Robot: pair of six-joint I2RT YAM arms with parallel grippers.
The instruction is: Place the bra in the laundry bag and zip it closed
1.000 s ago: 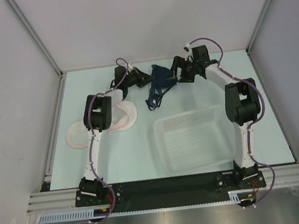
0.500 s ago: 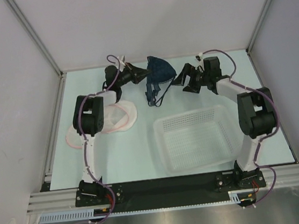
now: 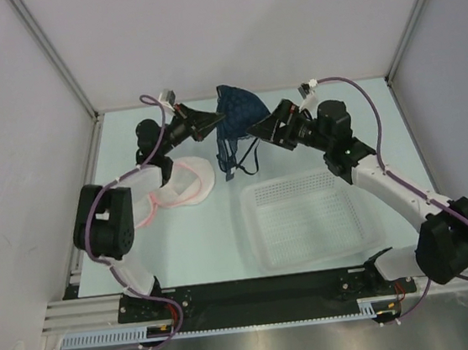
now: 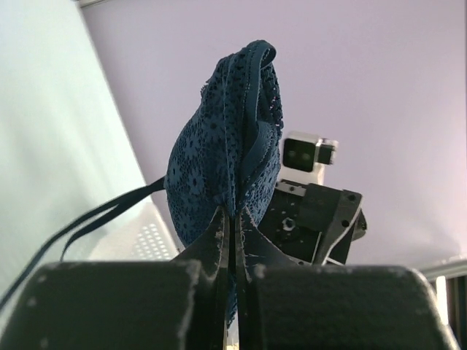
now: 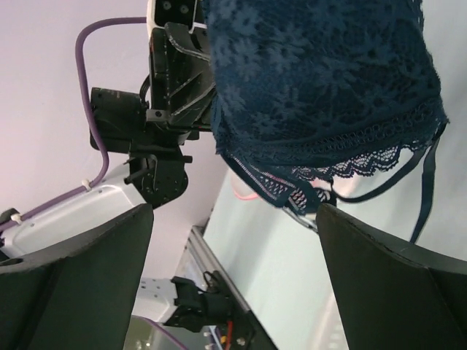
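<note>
Holding the bra (image 3: 236, 110) up off the table with my left gripper (image 3: 214, 125) pinched tight on its edge, right gripper (image 3: 259, 127) spread wide just beside it, and the laundry bag (image 3: 194, 179) lying on the table under my left arm.
</note>
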